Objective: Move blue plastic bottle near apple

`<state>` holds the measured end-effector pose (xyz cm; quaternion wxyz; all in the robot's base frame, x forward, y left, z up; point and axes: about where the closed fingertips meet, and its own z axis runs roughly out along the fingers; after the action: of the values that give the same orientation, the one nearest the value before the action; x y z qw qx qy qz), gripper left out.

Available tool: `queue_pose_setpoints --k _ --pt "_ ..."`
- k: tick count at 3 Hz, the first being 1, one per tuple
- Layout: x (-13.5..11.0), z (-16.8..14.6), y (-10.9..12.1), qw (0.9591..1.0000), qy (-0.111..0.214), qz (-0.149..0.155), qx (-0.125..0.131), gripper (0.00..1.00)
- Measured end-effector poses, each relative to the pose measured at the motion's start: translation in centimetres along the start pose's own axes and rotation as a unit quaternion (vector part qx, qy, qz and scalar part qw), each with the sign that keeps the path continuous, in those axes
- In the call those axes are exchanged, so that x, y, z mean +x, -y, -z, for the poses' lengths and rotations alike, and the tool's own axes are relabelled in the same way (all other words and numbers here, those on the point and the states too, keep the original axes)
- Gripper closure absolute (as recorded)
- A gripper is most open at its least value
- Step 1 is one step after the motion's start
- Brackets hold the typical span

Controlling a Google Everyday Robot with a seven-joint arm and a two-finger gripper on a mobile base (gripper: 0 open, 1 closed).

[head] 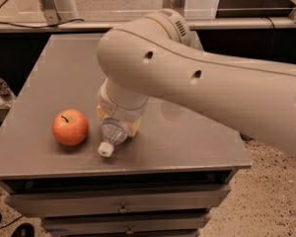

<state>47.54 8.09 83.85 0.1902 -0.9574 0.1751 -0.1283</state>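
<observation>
The claw sits low over the bench, hidden by the wrist; I cannot tell its grip. The blue plastic bottle, apparently lying down, juts out beneath it. The apple rests just beside the claw.

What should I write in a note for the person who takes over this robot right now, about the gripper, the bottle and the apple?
Gripper: low over the blue plastic bottle, near the front of the table; the arm hides most of it.
Bottle: lying on the table, white cap toward the front edge; only neck and cap show.
Apple: stem up, just beside the bottle on the picture's left, a small gap between them.
Done: the bottle lies close to the apple.
Left: probably only to lift the arm clear without nudging the bottle.
</observation>
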Motion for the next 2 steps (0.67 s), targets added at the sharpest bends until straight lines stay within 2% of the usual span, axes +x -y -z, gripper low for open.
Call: queue_pose_setpoints --k 1,2 --pt "0.0 0.1 0.1 1.0 0.0 0.0 0.0 0.6" --pt "-0.6 -0.4 1.1 0.9999 0.014 0.007 0.003 0.37"
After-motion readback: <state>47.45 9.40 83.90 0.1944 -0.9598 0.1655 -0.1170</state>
